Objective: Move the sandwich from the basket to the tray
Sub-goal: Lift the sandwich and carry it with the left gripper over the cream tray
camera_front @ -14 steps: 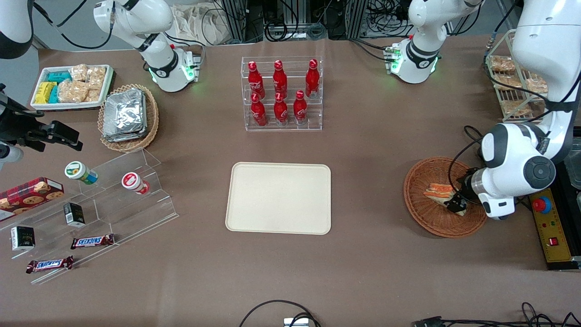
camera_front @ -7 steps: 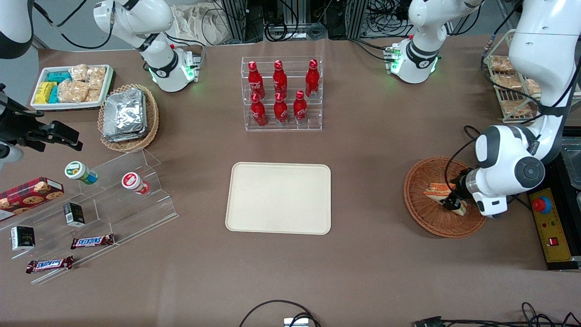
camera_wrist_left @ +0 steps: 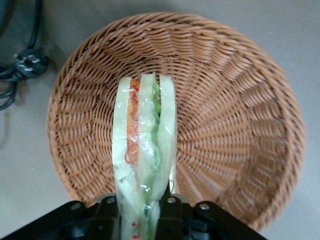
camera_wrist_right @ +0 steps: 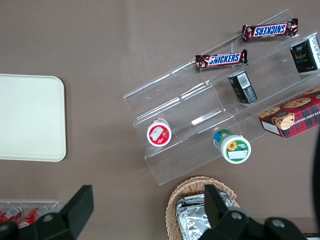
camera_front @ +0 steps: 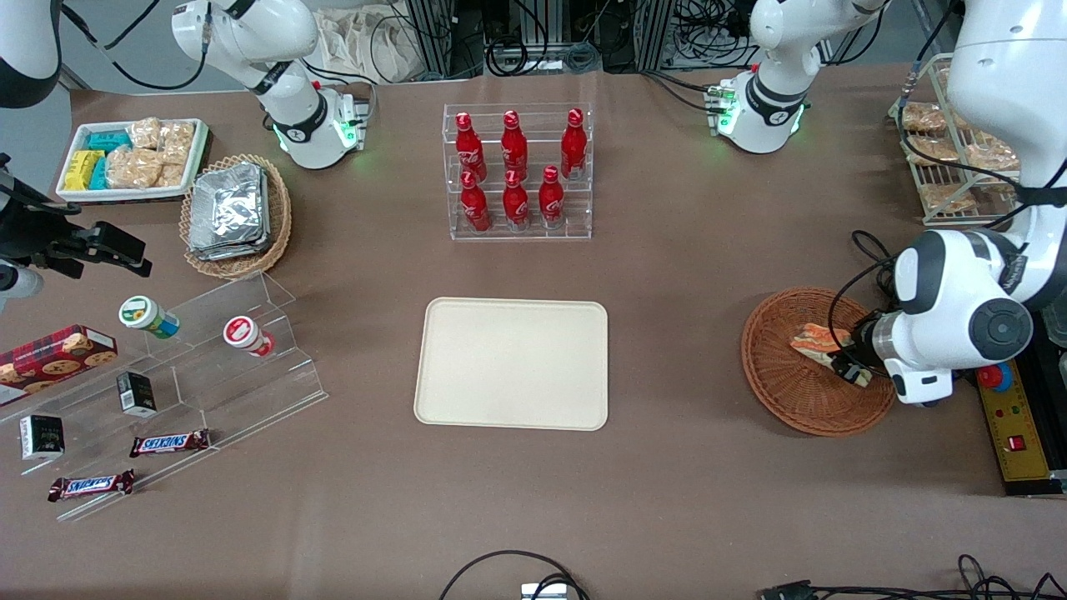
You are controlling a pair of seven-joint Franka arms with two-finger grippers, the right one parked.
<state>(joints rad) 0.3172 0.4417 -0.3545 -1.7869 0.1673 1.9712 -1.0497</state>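
One gripper (camera_front: 849, 365), sandwich (camera_front: 819, 342) clamped, above basket (camera_front: 788, 392)

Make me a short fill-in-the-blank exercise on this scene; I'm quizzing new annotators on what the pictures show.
1. The gripper is shut on the ____.
2. The sandwich is above the round wicker ____.
3. The cream tray on the table has ____ lying on it.
4. The rack nearest the tray, farther from the front camera, holds six red ____.

Missing words: sandwich; basket; nothing; bottles
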